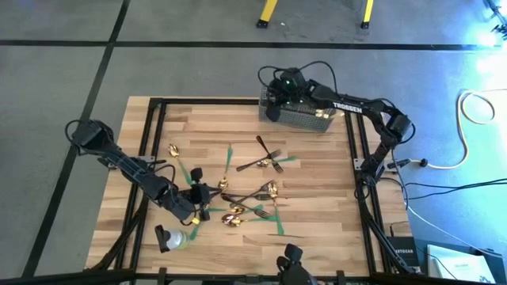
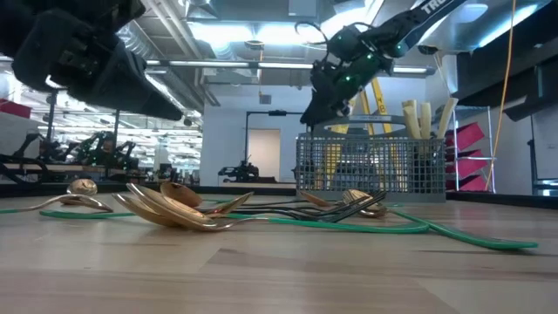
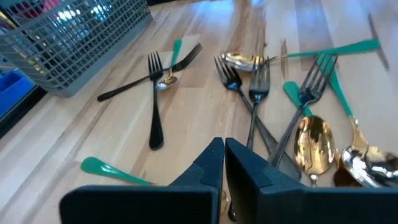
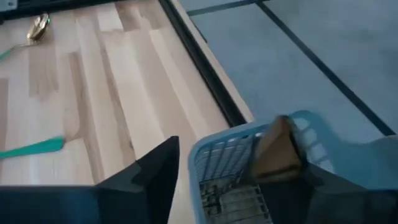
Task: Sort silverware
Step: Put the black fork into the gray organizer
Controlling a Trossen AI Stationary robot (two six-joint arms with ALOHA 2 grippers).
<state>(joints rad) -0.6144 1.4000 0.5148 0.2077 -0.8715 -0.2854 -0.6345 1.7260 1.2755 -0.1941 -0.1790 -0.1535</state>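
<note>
High view: right hand (image 1: 273, 101) open over basket (image 1: 305, 119), silverware (image 1: 257, 194) in a crossed heap

place: robotics lab | evidence: exposed ceiling ducts (image 2: 166, 39); yellow ladder (image 2: 377, 113); more rigs behind (image 2: 87, 153)

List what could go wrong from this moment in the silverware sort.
1. The right pincer hangs open over the end of the mesh basket; coming down, a finger could catch its rim and shove it.
2. The left pincer sits shut over a crossed heap of forks and gold spoons; a grab there may lift two pieces or scatter them.
</note>
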